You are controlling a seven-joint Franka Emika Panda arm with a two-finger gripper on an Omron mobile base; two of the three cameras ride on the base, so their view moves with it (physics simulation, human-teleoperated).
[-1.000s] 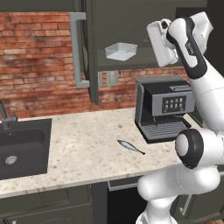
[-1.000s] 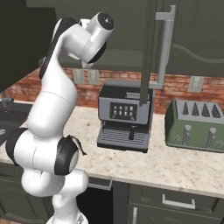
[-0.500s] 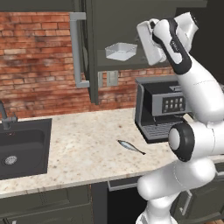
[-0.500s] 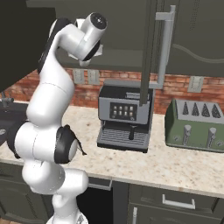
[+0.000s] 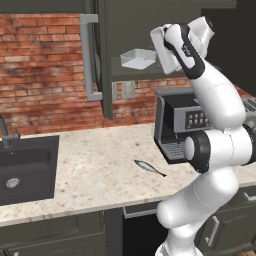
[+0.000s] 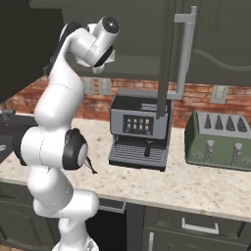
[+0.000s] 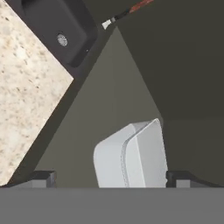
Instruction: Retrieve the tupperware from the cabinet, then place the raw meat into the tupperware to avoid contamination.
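Over the last second I have swung my arm left, up to the open cabinet, so the tupperware on its shelf now sits ahead of my fingertips. My gripper is wide open, holding nothing. The grab looks next; the fish waits on the counter.

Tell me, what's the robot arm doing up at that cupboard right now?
Jaws open, empty, nearing the tupperware on the cabinet shelf. Raw meat on the counter. Nothing blocking.
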